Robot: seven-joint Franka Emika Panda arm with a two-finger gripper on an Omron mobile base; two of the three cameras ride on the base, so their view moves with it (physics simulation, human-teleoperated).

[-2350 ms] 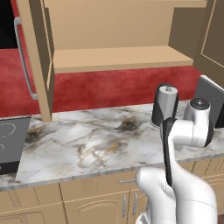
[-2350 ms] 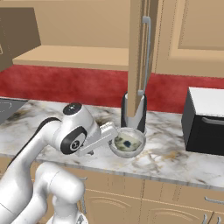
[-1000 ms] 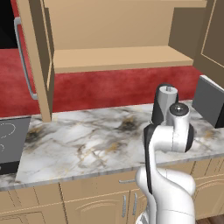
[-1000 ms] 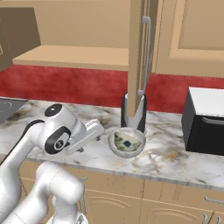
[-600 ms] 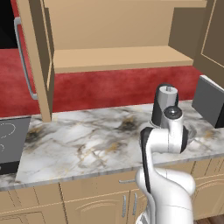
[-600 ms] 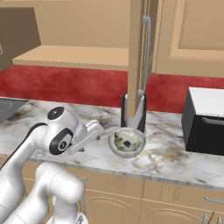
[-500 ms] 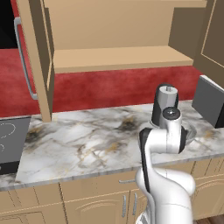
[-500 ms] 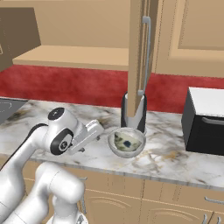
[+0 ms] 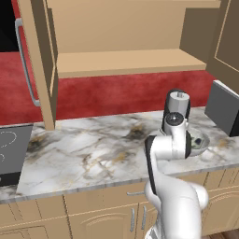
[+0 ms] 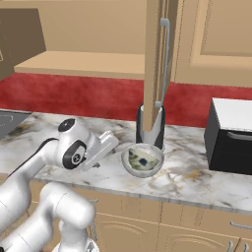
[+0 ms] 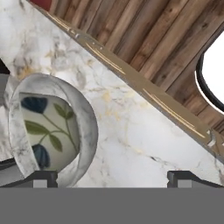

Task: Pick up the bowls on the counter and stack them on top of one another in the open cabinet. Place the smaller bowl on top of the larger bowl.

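From the left base view, the white arm rises at five o'clock and bends over the marble worktop (image 9: 93,154). Its body hides most of the large bowl (image 9: 200,144), which peeks out at three o'clock of the elbow, sitting on the worktop. Just behind stands a black-and-silver cylinder (image 9: 177,105). Above, the open cabinet (image 9: 126,63) shows a bare wooden shelf, its door (image 9: 39,60) swung out at ten o'clock with a long silver handle. A dark cooktop (image 9: 11,151) lies at nine o'clock, and a dark box (image 9: 224,112) at three o'clock.

From the right base view, the marbled large bowl (image 10: 142,160) sits on the worktop (image 10: 197,172) at frame centre, a blue-and-green leaf pattern showing inside. The cylinder (image 10: 150,128) stands just beyond it at twelve o'clock, partly behind the cabinet door's edge (image 10: 157,59). The arm's wrist lies low at nine o'clock of the bowl, close beside it. A black microwave (image 10: 231,135) sits at three o'clock.

From the hand view, the claw (image 11: 111,179) stands spread wide and grips nothing, with one fingertip (image 11: 41,178) at seven o'clock and the other at five o'clock. The large bowl (image 11: 85,131) fills the left side, its rim just above the left fingertip. Marble stretches to the right, with the worktop's edge running diagonally and wooden floor (image 11: 153,43) beyond.
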